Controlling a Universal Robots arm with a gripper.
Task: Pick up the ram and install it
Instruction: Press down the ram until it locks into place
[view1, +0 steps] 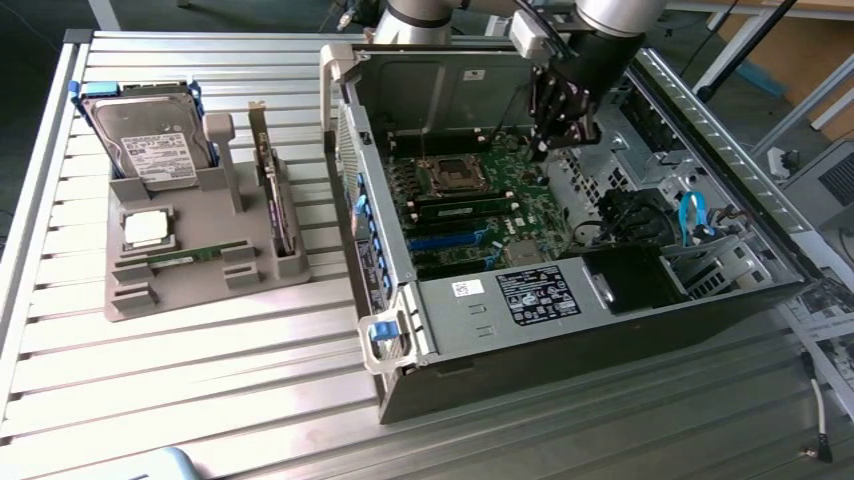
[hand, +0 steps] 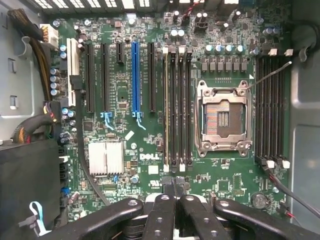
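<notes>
- "DELL" stands in white letters on the green motherboard (hand: 150, 100), just beside the silver heatsink (hand: 106, 158), on the side toward the memory slots (hand: 177, 107).
- White and black printed labels (view1: 537, 297) sit on the computer case (view1: 441, 390) near the motherboard; their text is too small to read.
- The hard drive (view1: 158, 148) carries a white label, unreadable.

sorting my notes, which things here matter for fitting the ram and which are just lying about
For the job: ram stick, memory slots, gripper, computer case.
Lying about: hard drive, processor chip, expansion card, blue cable.
</notes>
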